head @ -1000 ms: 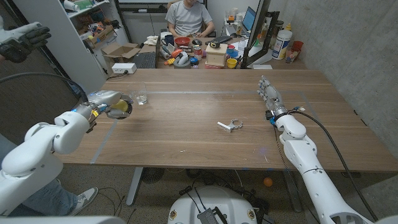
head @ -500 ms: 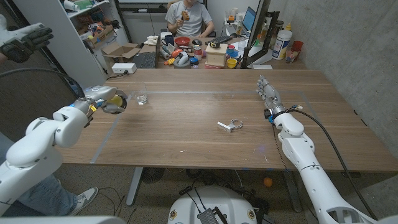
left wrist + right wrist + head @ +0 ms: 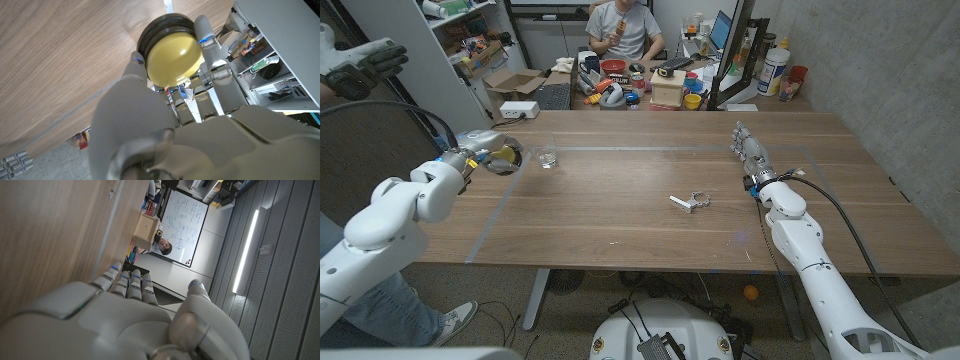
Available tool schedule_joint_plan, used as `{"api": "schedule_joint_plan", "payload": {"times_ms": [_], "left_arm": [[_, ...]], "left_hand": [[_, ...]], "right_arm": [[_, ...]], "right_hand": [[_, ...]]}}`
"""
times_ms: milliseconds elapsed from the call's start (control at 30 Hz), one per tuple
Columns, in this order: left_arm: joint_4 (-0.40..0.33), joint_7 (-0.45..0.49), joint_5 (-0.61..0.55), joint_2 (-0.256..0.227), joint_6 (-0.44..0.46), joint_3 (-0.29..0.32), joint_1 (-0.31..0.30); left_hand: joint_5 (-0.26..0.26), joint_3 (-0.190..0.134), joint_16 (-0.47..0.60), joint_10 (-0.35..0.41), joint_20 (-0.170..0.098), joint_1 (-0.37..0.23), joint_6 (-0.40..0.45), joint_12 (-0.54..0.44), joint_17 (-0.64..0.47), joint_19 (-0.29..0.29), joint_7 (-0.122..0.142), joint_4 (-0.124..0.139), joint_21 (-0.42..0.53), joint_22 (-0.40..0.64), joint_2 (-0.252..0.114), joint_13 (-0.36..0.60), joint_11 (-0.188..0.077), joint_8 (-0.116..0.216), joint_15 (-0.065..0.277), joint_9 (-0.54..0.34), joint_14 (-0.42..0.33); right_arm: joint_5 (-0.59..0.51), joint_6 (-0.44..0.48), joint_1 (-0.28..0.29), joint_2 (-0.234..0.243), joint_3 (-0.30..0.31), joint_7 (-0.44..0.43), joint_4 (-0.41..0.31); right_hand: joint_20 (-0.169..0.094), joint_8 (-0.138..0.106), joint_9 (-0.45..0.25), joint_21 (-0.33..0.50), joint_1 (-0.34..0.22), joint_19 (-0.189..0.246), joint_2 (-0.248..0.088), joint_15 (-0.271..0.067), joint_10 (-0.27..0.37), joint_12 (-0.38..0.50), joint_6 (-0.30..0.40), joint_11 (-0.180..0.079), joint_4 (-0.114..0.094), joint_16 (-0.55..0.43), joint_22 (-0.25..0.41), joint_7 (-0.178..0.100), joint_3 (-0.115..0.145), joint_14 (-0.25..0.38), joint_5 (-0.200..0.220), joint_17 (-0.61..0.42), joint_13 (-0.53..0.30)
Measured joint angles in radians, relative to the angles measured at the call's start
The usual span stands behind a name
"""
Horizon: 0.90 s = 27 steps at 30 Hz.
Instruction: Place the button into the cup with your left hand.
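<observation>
My left hand [image 3: 477, 160] is over the table's left edge and holds the button [image 3: 503, 157], a yellow dome in a dark ring. In the left wrist view the button [image 3: 172, 56] sits pinched between the fingertips [image 3: 204, 30] of that hand [image 3: 165, 125]. The cup [image 3: 548, 158], a small clear glass, stands on the table just to the right of the button, apart from it. My right hand [image 3: 752, 155] hovers edge-on well above the table's right side, fingers straight and holding nothing; its palm side shows in the right wrist view.
A small metal clip-like object [image 3: 690, 201] lies on the wooden table [image 3: 620, 230] right of centre. A person sits behind the far edge at a cluttered desk [image 3: 640, 80]. A cardboard box [image 3: 512, 82] and a shelf stand at the back left.
My left hand has carried the button farther from me and slightly to the left, along the table's left edge. The right hand and the cup have stayed put.
</observation>
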<state>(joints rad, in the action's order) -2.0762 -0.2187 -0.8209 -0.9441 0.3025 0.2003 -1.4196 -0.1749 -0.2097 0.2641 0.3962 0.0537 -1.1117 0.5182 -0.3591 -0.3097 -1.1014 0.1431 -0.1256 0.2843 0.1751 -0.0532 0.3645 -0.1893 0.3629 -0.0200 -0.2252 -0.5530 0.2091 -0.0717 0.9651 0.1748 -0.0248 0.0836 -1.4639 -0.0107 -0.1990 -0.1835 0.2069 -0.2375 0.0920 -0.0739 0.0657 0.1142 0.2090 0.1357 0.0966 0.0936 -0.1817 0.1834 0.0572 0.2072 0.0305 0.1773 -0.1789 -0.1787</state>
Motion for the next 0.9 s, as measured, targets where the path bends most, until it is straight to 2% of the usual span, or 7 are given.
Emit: {"api": "schedule_joint_plan", "payload": {"times_ms": [167, 600, 900], "left_arm": [[0.021, 0.014, 0.019, -0.021, 0.025, -0.028, 0.034], [0.074, 0.044, 0.050, -0.070, 0.046, -0.119, 0.133], [0.123, 0.053, 0.070, -0.098, 0.049, -0.208, 0.232]], "left_hand": [[0.000, 0.000, -0.003, 0.005, 0.000, 0.000, 0.009, 0.000, 0.000, 0.000, -0.002, 0.000, 0.000, 0.000, 0.000, 0.003, 0.005, 0.000, 0.000, 0.000, 0.000], [0.000, -0.007, -0.010, 0.014, 0.000, 0.000, 0.022, 0.001, 0.000, 0.000, 0.000, 0.001, -0.008, 0.000, 0.000, 0.005, -0.004, 0.004, -0.003, 0.000, -0.003], [0.001, -0.007, -0.012, 0.021, -0.008, 0.000, 0.022, 0.002, 0.000, 0.003, 0.000, 0.001, -0.012, 0.001, 0.000, 0.010, -0.003, 0.004, -0.003, 0.000, -0.003]], "right_arm": [[-0.002, 0.000, -0.011, -0.002, -0.001, 0.002, 0.014], [-0.006, -0.002, -0.024, -0.004, 0.001, 0.004, 0.025], [-0.007, -0.001, -0.031, -0.004, 0.004, 0.002, 0.028]], "right_hand": [[0.000, 0.000, 0.000, 0.000, 0.000, 0.000, 0.000, 0.000, 0.000, 0.000, 0.000, 0.000, 0.000, 0.000, 0.000, 0.000, 0.000, 0.000, 0.000, 0.000, 0.000], [0.000, 0.000, 0.000, 0.000, 0.000, 0.000, 0.000, 0.000, 0.004, 0.000, 0.000, 0.004, 0.000, 0.000, 0.000, 0.000, 0.000, 0.000, 0.000, 0.000, 0.000], [0.000, 0.000, 0.000, 0.000, 0.000, 0.000, 0.000, 0.000, 0.004, 0.000, 0.000, 0.004, 0.000, 0.000, 0.000, 0.000, 0.000, 0.000, 0.000, 0.000, 0.000]]}}
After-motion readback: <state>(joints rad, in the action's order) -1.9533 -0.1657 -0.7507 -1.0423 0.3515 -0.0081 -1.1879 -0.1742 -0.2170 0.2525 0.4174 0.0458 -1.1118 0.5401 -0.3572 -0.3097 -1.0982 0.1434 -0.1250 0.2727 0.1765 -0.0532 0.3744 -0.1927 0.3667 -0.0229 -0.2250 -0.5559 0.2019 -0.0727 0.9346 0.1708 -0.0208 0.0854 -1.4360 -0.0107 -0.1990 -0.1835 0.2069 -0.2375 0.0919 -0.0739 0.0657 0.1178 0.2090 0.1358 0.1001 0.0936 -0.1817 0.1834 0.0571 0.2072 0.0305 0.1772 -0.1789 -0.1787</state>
